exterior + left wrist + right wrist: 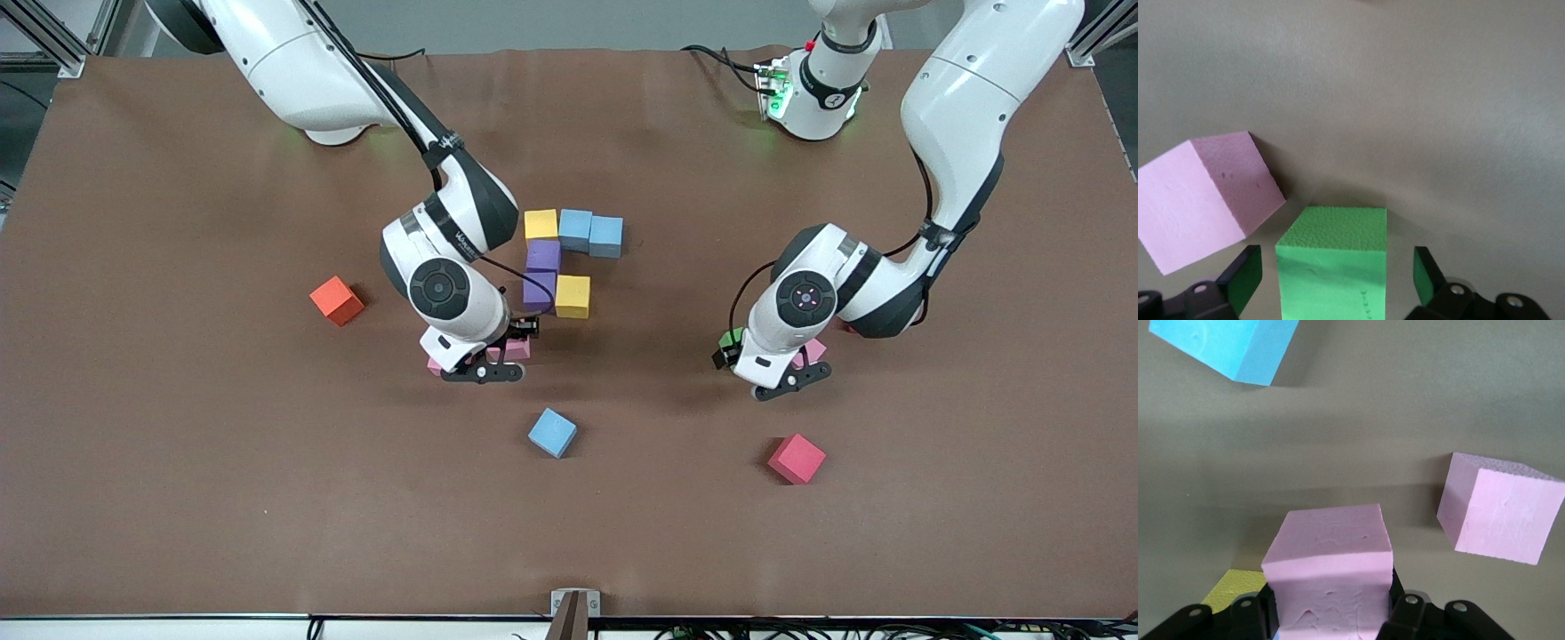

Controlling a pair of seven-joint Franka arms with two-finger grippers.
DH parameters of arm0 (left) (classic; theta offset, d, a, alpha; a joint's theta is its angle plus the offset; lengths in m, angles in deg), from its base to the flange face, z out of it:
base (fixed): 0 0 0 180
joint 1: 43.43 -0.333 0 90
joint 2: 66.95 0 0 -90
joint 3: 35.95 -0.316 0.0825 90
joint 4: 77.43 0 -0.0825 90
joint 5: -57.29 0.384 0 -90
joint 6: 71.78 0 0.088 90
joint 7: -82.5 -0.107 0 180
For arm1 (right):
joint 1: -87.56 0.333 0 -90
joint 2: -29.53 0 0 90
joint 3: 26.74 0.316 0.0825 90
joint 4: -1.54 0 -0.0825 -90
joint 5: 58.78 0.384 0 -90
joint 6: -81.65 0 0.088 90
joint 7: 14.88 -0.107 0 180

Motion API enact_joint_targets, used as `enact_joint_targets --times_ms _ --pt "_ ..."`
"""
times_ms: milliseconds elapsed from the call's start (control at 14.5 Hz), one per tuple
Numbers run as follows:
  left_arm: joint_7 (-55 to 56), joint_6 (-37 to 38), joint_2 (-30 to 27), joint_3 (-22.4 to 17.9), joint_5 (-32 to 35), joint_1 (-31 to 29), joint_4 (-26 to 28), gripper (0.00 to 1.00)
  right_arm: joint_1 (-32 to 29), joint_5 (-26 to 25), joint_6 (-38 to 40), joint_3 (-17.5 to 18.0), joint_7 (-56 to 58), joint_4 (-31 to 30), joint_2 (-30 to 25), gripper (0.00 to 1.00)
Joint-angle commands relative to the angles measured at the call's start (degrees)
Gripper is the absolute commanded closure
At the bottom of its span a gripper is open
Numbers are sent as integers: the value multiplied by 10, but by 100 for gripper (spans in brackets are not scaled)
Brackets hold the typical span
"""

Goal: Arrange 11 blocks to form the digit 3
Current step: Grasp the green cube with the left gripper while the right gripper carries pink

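Green block (pixel 1331 267) between open left end effector (pixel 1338 280) fingers: wrist-only detail.

I see a green block (pixel 1331 263), pink blocks (pixel 1328 570), an orange block (pixel 337 300) and a red block (pixel 797 458) on the brown table (pixel 178 489).

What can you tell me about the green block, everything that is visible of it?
The green block is a small matte foam cube with a finely pebbled top and sharp edges. It sits upright on the brown table, between the open fingers of the left gripper, which are not touching it. A pink block lies close beside it, tilted, with a gap between them.
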Motion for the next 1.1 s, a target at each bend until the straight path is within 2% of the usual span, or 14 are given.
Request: enact_joint_targets --times_ms 0,138,414,621,759,897,1035 --pt "-26 -1 -3 6 -12 -7 11 0 26 -6 2 -4 -32 9 17 77" --pt "-25 -1 -3 6 -13 -8 10 3 30 -5 1 -4 -36 9 23 77" --pt "-24 -1 7 6 -13 -10 6 19 42 -1 -25 -3 -38 6 39 77" --pt "-8 -1 1 6 -13 -12 3 43 48 -4 -42 -3 -53 7 52 76" --pt "5 0 -4 6 -48 -10 -2 58 50 -5 -43 -4 -56 7 59 76" --pt "7 2 -24 6 -86 -10 -9 60 51 -4 -43 -3 -56 7 59 76" --pt "8 44 -31 6 -115 -9 -41 62 52 -2 -43 -3 -62 7 59 76"
